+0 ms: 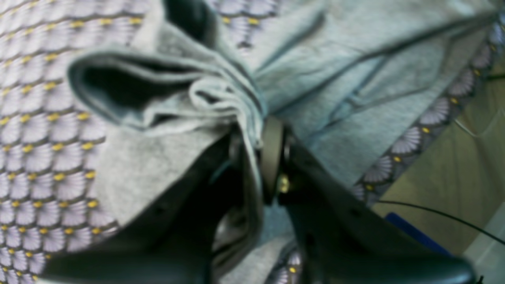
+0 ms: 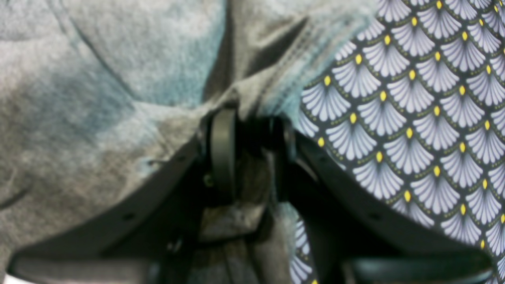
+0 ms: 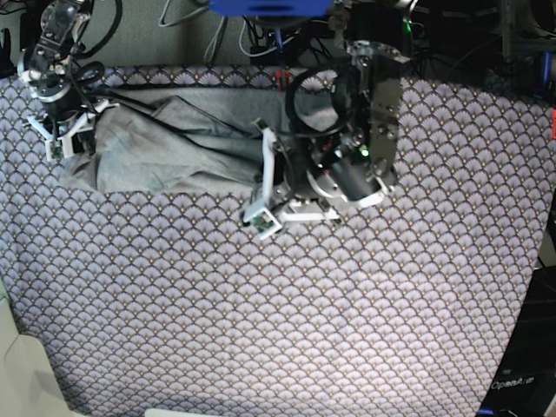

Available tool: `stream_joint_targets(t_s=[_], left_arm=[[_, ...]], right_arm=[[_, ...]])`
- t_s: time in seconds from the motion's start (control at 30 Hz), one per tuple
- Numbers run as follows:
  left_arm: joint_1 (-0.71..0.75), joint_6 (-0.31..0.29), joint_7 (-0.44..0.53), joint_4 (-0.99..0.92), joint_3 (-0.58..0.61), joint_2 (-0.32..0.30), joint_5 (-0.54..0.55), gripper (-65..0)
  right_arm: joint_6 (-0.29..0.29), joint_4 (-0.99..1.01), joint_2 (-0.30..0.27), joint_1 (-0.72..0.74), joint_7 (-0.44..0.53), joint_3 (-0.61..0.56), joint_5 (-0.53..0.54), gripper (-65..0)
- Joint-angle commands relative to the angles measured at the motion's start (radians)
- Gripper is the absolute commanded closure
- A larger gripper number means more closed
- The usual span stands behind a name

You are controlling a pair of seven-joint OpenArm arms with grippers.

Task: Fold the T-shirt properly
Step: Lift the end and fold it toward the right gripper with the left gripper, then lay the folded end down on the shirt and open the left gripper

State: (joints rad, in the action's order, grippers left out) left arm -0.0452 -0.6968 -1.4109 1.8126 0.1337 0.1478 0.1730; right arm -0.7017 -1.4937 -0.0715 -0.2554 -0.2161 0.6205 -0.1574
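Left wrist view puts the left gripper (image 1: 258, 154) at the centre of the frame, its dark fingers (image 1: 272, 157) pinched together on a bunched edge of the T-shirt (image 1: 347, 79). Grey knit gathers into tight pleats right at the fingertips and flares out above them into an open, pocket-like fold toward the upper left. Beyond that, the shirt spreads flatter across the upper right of the frame, creased by long diagonal ridges. Underneath lies the tablecloth (image 1: 43, 130), fan-scaled with yellow dots, showing along the left side and as a narrow strip at the right, where its edge gives way to a pale floor (image 1: 453, 169) crossed by a thin black cable (image 1: 438, 215).

Right wrist view shows the right gripper (image 2: 246, 134) clamped likewise on cloth: one finger (image 2: 223, 150) stands edge-on at centre with grey fabric wedged between it and its partner and hanging down below. A stitched hem runs up and away from the pinch. The shirt fills the left and top of this frame; the patterned cloth fills the right.

Base view places the shirt in the upper left of the table, lying as a crumpled wide band. The right gripper (image 3: 59, 130) holds its left end, the left gripper (image 3: 261, 204) its right end near the frame's centre.
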Motion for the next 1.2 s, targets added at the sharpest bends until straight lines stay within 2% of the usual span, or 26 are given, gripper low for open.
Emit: stream_joint_targets(t_s=[0.0,0.23,0.33,0.5,0.93,1.0,1.17], left_arm=[[-0.017,-0.001,0.015,0.011,0.001,0.002,0.010,0.0],[-0.015,0.004,0.015,-0.014,0.014,-0.032,0.018,0.0],[-0.017,0.004,0.015,-0.032,0.103,-0.063,0.018,0.0],[-0.009,0.004,0.015,-0.030,0.206,-0.069,0.009,0.0],[-0.009,0.004,0.015,-0.032,0.214,-0.069,0.012,-0.2],[-0.008,0.004,0.015,-0.032,0.214,-0.069,0.018,-7.9],[0.017,-0.001,0.018,-0.012,0.206,-0.069,0.020,-34.9]], right_arm=[[0.004,-0.017,-0.014,0.003,0.024,0.005,0.011,-16.9],[0.004,-0.018,-0.014,0.003,0.024,0.005,0.009,-16.9],[0.004,-0.018,-0.014,0.003,0.024,0.005,0.009,-16.9],[0.004,-0.020,-0.014,0.003,0.024,0.005,0.009,-16.9],[0.004,-0.023,-0.014,0.001,0.025,0.005,0.009,-16.9],[0.004,-0.023,-0.014,0.001,0.025,0.005,0.009,-16.9],[0.004,-0.023,-0.014,0.000,0.025,0.005,0.009,-16.9]])
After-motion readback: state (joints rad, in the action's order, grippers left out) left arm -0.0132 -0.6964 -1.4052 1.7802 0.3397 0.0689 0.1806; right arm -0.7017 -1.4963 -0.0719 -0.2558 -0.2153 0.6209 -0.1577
